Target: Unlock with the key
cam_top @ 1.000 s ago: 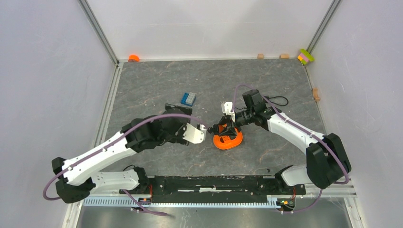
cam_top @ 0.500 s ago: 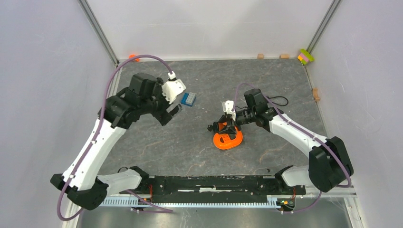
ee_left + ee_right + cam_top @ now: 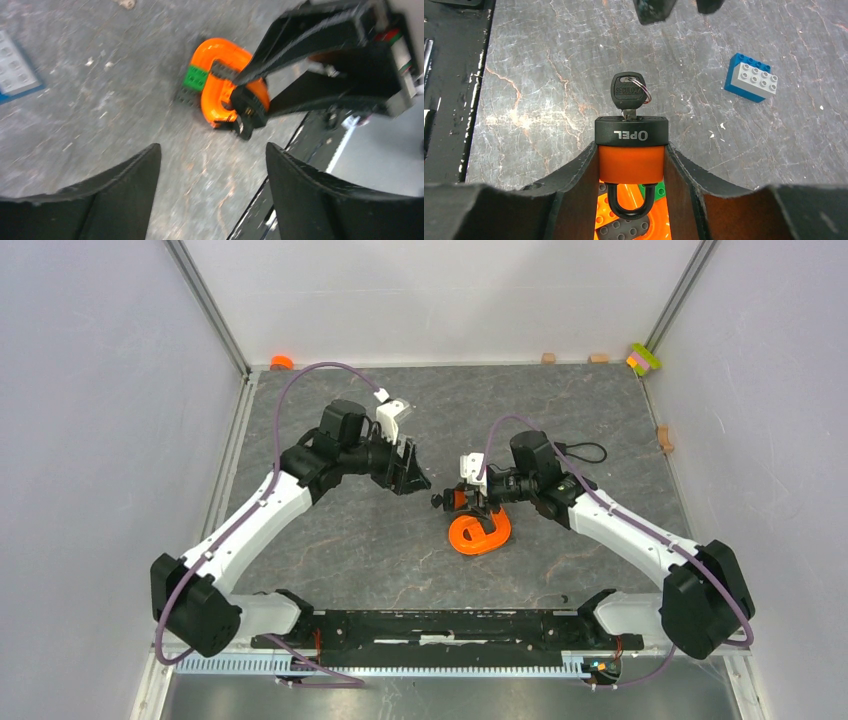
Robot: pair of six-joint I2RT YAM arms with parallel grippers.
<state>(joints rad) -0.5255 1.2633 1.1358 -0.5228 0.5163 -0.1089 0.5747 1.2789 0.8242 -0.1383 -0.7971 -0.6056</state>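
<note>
On my left, the left pincer [image 3: 409,476] hangs over the middle of the bench [image 3: 330,540]. It is released, with a wide gap between its fingers [image 3: 125,185] and nothing in it. From its wrist camera I see it aimed at the lock, and its tips stay clear of the lock and everything else. A blue and grey brick [image 3: 751,77] lies flat on the bench at the far side, near that pincer.

Moving right, the key [image 3: 627,92] sits with its blade pushed into the black end of the padlock [image 3: 631,162]. Its black head sticks out towards the left pincer, and a thin wire ring is looped through it. No finger touches the key.

The right pincer [image 3: 631,172] is clenched on the padlock's orange body, one finger on each side, holding it off the bench. The black shackle [image 3: 626,205] points back between the fingers.

Just below the held lock, the orange ring-shaped piece [image 3: 480,533] rests on the bench. A green brick [image 3: 196,77] is fixed to its side.
</note>
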